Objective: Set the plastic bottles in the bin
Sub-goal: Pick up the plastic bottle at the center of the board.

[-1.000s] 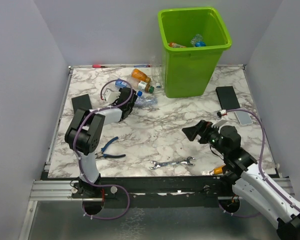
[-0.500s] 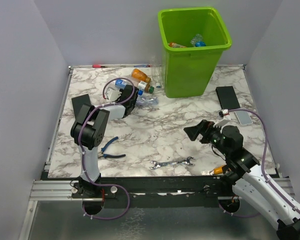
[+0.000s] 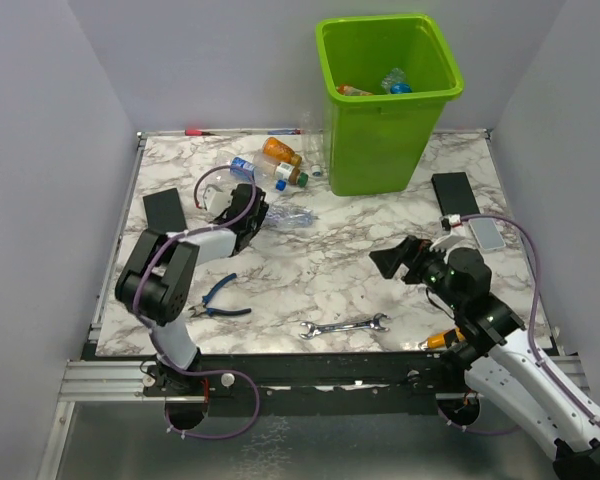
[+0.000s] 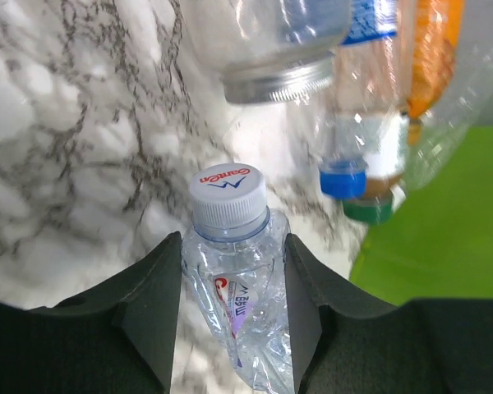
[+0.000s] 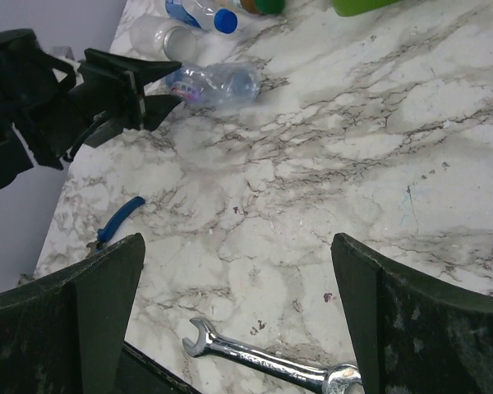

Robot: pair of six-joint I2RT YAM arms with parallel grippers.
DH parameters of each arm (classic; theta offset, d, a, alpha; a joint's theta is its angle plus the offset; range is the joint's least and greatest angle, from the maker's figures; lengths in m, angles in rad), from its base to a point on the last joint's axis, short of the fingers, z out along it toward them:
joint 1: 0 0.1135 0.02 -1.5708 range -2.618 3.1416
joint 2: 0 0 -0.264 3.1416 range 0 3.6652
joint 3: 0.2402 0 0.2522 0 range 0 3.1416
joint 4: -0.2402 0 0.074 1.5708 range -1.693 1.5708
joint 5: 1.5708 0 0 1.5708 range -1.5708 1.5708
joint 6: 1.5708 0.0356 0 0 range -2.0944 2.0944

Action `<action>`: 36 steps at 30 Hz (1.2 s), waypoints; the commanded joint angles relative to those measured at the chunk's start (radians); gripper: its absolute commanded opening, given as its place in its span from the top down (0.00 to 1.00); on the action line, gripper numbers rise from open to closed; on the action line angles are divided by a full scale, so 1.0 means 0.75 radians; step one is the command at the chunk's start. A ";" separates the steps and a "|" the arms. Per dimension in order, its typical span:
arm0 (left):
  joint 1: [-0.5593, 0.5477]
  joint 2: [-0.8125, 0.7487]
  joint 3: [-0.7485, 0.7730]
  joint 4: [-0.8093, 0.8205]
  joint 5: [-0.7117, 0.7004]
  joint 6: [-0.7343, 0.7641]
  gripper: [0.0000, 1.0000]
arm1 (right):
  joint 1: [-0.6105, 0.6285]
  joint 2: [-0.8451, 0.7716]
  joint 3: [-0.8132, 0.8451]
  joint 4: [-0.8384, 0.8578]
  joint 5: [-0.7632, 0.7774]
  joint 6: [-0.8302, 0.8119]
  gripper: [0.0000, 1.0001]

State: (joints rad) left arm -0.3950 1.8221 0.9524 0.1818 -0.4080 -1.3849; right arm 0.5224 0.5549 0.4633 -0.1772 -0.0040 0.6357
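Bottles (image 3: 280,152) are crowding the table (image 3: 330,250) just beyond the left gripper (image 3: 263,214), which is pinching a crushed bottle (image 4: 234,279). Middle marble toward the bin (image 3: 380,150) is lying open. Wrench (image 3: 345,326) and pliers (image 3: 220,297) are sitting near the front edge. Right gripper (image 3: 395,258), jaws wide, is hovering over bare marble.

So the left pincer (image 3: 262,213) has backed off slightly from the bottle pile (image 3: 278,165) toward the near edge of the table (image 3: 330,250). The crushed clear bottle (image 3: 292,215) came along with it, so it now lies a bit apart from the others instead of tucked against them. The left arm's elbow (image 3: 150,285) swung in closer half a second ago, and it's now dropped back, lower and further left. The right pincer (image 3: 388,262) only crept a touch to the right.
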 commanded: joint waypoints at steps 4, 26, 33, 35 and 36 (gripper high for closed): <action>0.002 -0.505 -0.178 0.005 0.262 0.462 0.91 | -0.004 0.010 0.124 -0.053 -0.098 -0.101 0.00; -0.268 -0.771 -0.337 0.571 1.413 1.198 1.00 | 0.098 0.594 0.258 0.496 -0.623 0.007 0.03; -0.269 -0.781 -0.377 0.650 1.376 1.134 1.00 | 0.162 0.695 0.251 0.620 -0.523 0.083 0.20; -0.269 -0.792 -0.394 0.665 1.353 1.124 1.00 | 0.197 0.736 0.280 0.622 -0.513 0.073 0.25; -0.269 -0.797 -0.402 0.673 1.347 1.121 1.00 | 0.213 0.753 0.290 0.620 -0.505 0.066 0.29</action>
State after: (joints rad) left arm -0.5980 1.2507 0.6781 0.5926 0.6170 -0.5079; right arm 0.6392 1.0756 0.6434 0.2348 -0.4255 0.6773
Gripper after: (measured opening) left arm 0.471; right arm 0.761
